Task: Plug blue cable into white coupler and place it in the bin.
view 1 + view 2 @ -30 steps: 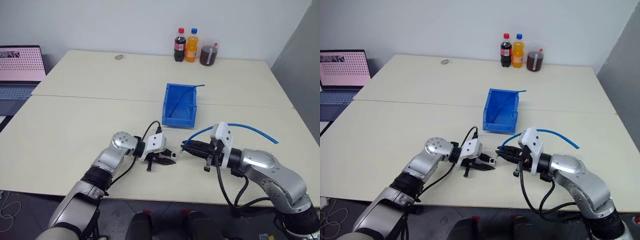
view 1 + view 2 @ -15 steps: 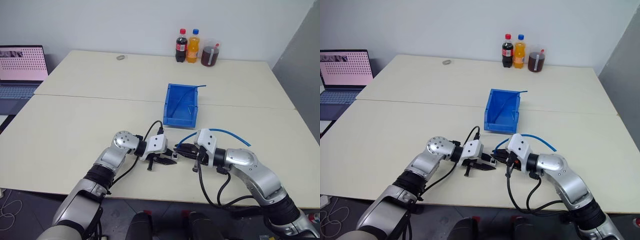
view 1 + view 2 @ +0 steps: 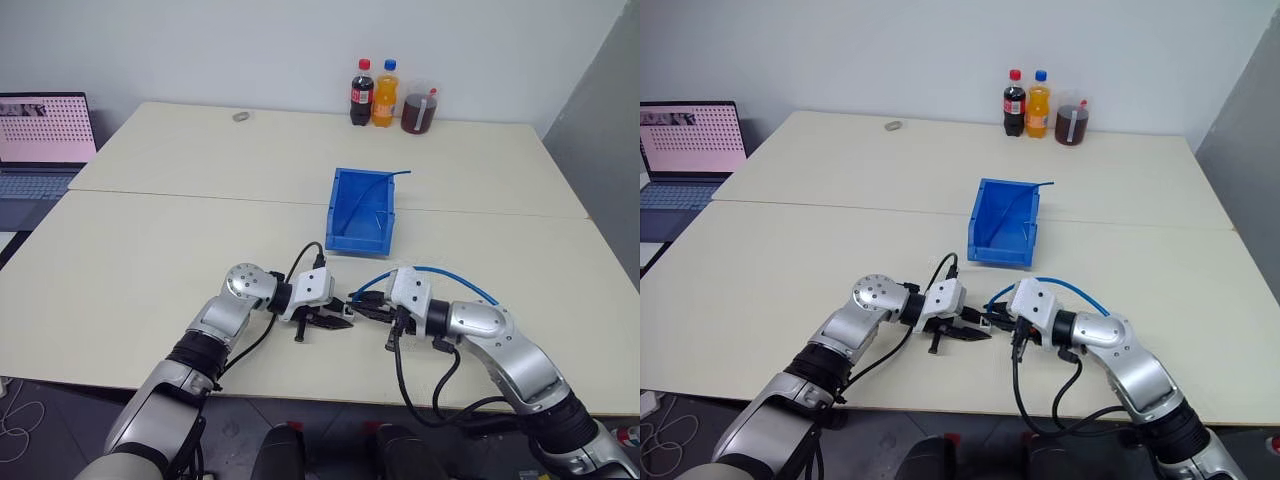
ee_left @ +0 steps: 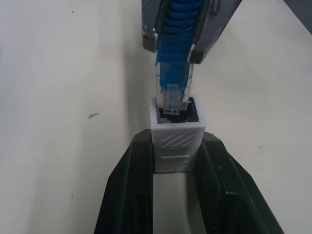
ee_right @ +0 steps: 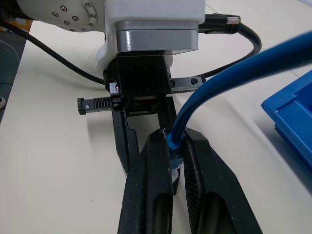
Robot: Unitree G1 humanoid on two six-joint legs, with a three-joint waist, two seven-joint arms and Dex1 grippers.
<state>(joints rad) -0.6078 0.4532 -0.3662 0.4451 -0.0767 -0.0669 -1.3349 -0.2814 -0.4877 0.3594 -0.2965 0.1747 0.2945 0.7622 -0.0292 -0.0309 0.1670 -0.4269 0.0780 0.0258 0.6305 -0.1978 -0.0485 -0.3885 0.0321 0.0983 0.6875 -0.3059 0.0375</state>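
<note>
Near the table's front edge, my left gripper clamps the coupler; my right gripper pinches the cable, its plug just entering the socket. Seating it remains, then the bin beyond.

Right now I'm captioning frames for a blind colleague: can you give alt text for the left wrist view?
The clear plug of the blue cable, pinched by the right gripper, has its tip at the dark socket of the white coupler. The left gripper clamps the coupler between two black fingers above a cream table.
</note>
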